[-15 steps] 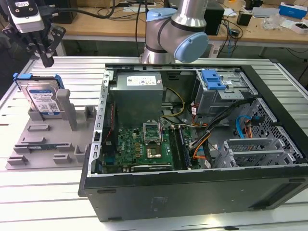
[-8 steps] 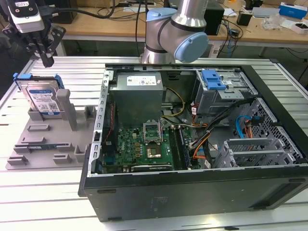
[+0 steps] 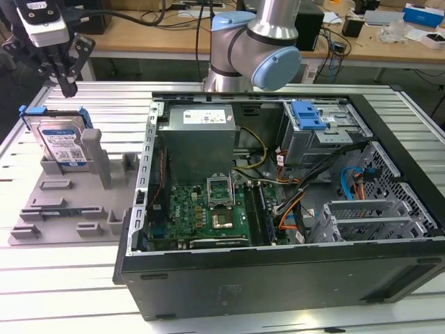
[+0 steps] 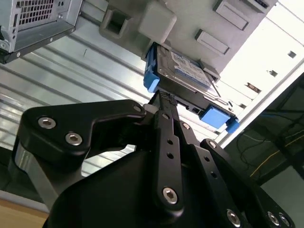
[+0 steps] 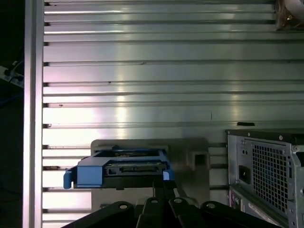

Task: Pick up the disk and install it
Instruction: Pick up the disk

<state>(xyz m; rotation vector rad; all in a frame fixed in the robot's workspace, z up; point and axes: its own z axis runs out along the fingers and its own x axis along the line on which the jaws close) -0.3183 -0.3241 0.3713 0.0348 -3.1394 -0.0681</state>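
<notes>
The disk [image 3: 61, 142] stands on edge in a slot of the grey fixture plate [image 3: 62, 209] at the exterior view's left. It is a silver drive with a white-and-blue label inside a blue carrier bracket. My gripper [image 3: 69, 89] hangs just above the disk's upper edge, its black fingers pressed together and holding nothing. Both wrist views show the disk [image 4: 183, 71] [image 5: 123, 166] just beyond the gripper [image 4: 165, 98] [image 5: 164, 183], with a small gap between them.
An open computer case [image 3: 278, 278] lies on the slatted aluminium table [image 3: 62, 292], right of the fixture. Inside it are a grey power supply [image 3: 198, 139], a motherboard [image 3: 208, 209] and a drive cage with a blue latch [image 3: 308, 115]. The arm's base [image 3: 257, 49] stands behind the case.
</notes>
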